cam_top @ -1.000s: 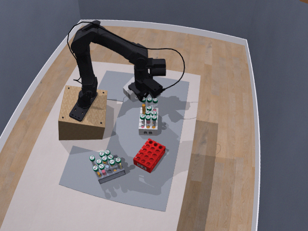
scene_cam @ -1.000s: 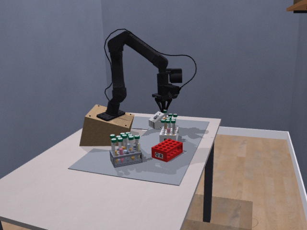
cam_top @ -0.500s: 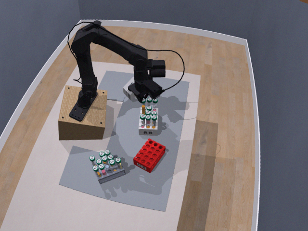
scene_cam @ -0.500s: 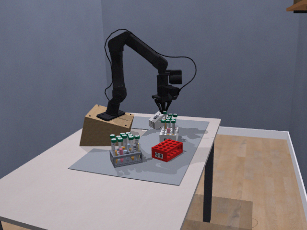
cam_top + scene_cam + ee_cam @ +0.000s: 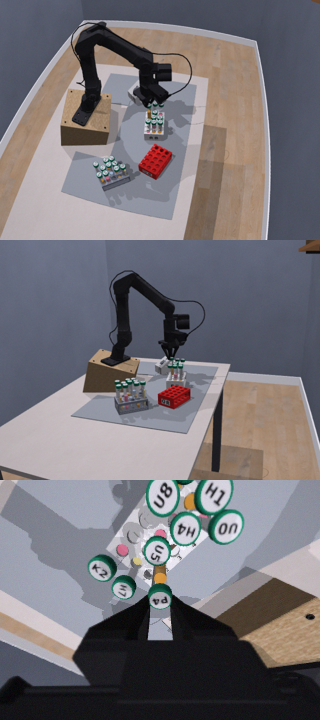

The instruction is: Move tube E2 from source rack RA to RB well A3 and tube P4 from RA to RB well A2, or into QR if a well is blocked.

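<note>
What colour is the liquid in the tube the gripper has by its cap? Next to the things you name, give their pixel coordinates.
Orange, in tube P4 (image 5: 149, 113) (image 5: 160, 597); it shows best in the top view.

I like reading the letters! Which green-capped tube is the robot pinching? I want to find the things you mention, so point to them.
Tube P4 (image 5: 160, 598): it's the only one whose cap sits right at the gripper's fingertips; U5 (image 5: 157, 550) and H7 (image 5: 123, 587) stand apart from them.
</note>
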You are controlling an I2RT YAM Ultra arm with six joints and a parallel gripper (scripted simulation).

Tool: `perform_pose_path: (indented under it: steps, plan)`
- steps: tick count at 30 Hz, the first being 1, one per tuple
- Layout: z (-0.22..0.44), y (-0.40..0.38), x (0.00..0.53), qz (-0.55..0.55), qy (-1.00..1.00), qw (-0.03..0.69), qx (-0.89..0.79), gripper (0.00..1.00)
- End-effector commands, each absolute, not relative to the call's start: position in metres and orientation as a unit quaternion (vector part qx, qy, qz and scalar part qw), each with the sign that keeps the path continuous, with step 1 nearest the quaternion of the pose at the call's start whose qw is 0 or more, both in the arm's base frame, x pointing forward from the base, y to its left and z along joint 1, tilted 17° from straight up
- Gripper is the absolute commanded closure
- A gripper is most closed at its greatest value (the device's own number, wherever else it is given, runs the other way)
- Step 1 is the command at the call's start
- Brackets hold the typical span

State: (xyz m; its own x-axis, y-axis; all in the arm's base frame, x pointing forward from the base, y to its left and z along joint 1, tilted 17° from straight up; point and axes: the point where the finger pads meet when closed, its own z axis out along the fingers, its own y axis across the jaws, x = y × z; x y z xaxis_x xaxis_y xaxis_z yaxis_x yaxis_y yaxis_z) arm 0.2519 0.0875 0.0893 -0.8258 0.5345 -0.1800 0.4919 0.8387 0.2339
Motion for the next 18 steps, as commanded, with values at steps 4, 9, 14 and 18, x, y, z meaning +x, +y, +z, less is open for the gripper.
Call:
perform_pose_path:
  steps: [4,9,14,18]
  plan:
    - [0.0771,0.0866,0.2497,0.077,0.953,0.112,0.270,1.00]
    - [0.0747,0.0867,0.2501,0.077,0.953,0.112,0.270,1.00]
    - [0.0722,0.0870,0.2506,0.077,0.953,0.112,0.270,1.00]
    - [0.0713,0.0872,0.2509,0.077,0.953,0.112,0.270,1.00]
